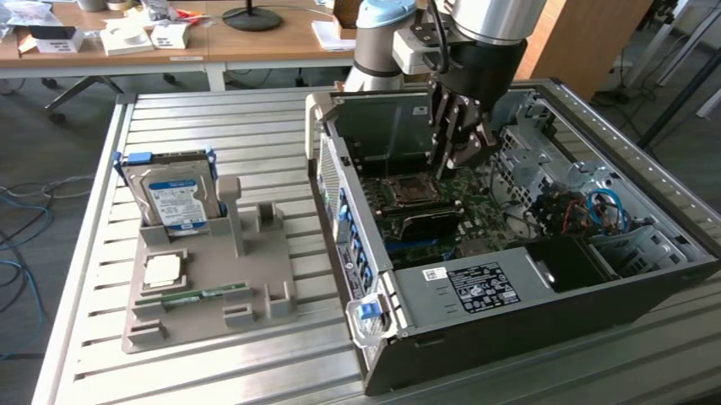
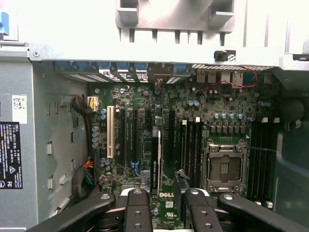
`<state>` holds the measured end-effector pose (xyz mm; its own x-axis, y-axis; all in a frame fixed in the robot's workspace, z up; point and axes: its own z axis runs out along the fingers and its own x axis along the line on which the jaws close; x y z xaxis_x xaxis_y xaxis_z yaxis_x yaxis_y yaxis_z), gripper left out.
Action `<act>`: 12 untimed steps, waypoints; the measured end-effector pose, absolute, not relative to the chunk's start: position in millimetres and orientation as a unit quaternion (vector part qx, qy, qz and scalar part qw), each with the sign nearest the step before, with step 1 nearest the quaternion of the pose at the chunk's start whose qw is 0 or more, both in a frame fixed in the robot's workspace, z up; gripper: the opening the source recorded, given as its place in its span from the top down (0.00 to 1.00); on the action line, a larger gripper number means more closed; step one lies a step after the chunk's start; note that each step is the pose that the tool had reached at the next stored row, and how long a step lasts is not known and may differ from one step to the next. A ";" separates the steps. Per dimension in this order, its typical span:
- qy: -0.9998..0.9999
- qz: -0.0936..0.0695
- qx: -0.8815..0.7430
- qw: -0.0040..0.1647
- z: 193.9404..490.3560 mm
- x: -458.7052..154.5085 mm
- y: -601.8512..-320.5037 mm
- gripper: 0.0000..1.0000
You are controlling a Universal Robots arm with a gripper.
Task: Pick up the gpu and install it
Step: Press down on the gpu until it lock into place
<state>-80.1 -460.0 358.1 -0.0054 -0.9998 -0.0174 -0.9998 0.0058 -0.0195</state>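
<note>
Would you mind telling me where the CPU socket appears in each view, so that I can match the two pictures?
Exterior view: the CPU socket sits near the picture's centre, on the motherboard inside the open computer case.
Wrist view: the CPU socket lies between two banks of memory slots.
Shared landmark: the power supply's label.

From high up and off to one side, the exterior view looks down over my arm at the open computer case (image 1: 529, 253). My wrist camera looks straight down, close over the motherboard (image 2: 183, 125). Both views share that board.
</note>
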 end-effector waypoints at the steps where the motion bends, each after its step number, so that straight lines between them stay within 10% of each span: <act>1: 0.709 -0.001 -0.705 0.013 358.1 -80.1 -460.0 0.66; 12: 0.709 -0.001 -0.705 0.013 358.1 -80.1 -460.0 0.48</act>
<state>-80.1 -460.0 358.1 -0.0054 -0.9998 -0.0174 -0.9998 0.0058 -0.0195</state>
